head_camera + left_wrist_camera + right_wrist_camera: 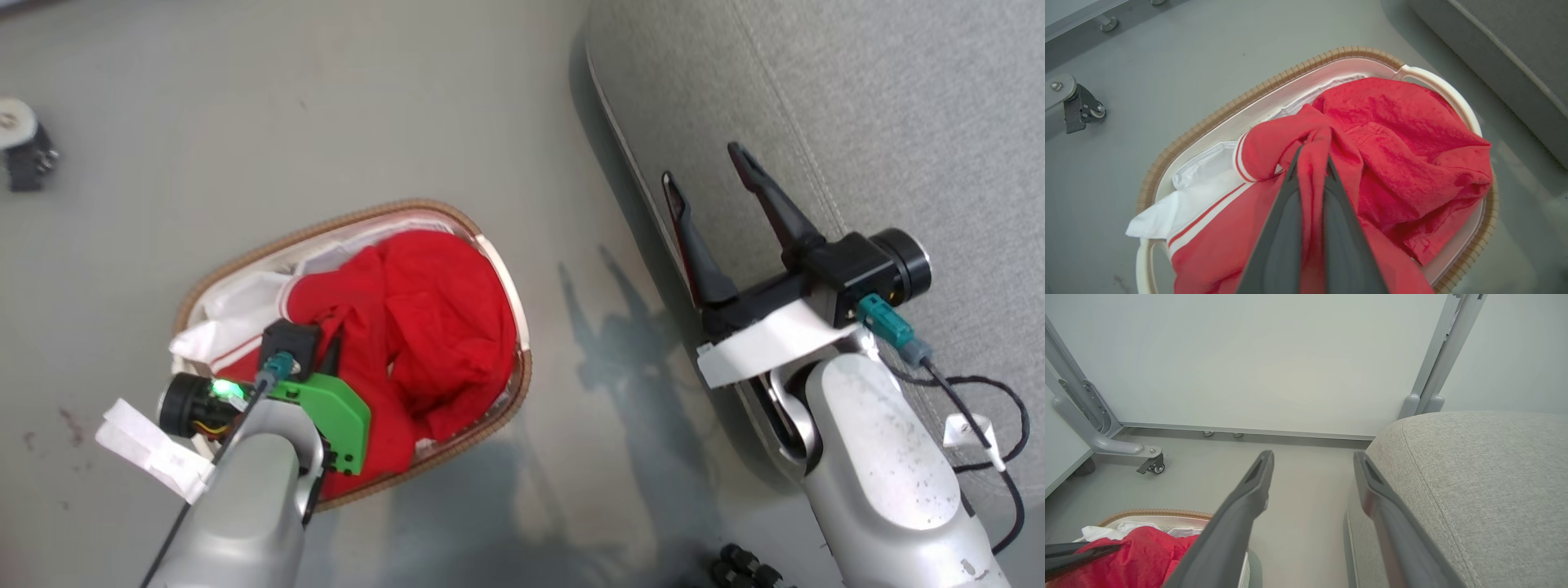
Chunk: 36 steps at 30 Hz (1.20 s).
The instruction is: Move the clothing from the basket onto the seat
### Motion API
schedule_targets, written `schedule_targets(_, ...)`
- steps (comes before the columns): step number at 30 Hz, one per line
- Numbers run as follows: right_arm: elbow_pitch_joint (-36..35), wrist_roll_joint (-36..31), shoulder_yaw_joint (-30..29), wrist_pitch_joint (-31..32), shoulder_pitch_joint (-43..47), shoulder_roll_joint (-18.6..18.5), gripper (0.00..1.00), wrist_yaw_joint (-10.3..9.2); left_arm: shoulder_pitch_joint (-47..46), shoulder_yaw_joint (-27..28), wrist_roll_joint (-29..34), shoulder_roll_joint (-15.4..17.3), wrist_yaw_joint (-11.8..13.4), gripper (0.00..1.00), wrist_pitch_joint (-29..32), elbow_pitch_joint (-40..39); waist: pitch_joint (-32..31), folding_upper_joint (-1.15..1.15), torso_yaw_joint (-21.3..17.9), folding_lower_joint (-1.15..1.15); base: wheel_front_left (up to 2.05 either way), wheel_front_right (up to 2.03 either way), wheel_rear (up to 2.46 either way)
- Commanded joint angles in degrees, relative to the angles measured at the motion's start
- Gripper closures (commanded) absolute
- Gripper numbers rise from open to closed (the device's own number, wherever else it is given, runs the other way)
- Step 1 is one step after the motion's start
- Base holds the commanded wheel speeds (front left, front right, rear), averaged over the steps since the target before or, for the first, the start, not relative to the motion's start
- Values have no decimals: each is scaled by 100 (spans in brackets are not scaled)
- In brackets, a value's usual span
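Currently the left gripper [1312, 153] is down in the basket [1216, 118], with its fingers pinched together on a raised fold of the red clothing [1392, 134] (the fabric is squeezed into the narrow slot between them, left wrist view). All the clothing is inside the basket. In the left wrist view the red heap fills the middle and the 3 o'clock side. A cuff with white striped trim [1241, 159] sits at 9 o'clock of the fingertips, and white fabric [1180, 204] spills over the rim at 8 o'clock. The basket stands on the grey floor [326, 106], at 8 o'clock of the head view's centre. The seat [857, 98] takes the 1-to-3 o'clock part, apart from the basket with a strip of floor between. The right gripper [702, 162] hangs over the seat's near edge, fingers spread wide and empty. A caster wheel [1084, 108] sits on the floor at 10 o'clock of the basket, left wrist view.
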Motion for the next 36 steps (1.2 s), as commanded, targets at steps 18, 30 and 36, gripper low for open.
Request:
schedule_targets(18,369,-32,81,-11,973,-75,0,-6,1330,392,-147,-230,-18,100,-5,-1963,-2047,0,740,0,0,0,0)
schedule_targets(30,499,48,237,-11,1539,-136,0,-6,1658,470,-243,-269,-64,100,-6,-2996,-2783,0,827,0,0,0,0)
schedule_targets(36,523,78,317,-11,1713,-133,0,-6,1607,454,-367,-274,-61,100,-6,-3420,-2977,0,866,0,0,0,0)
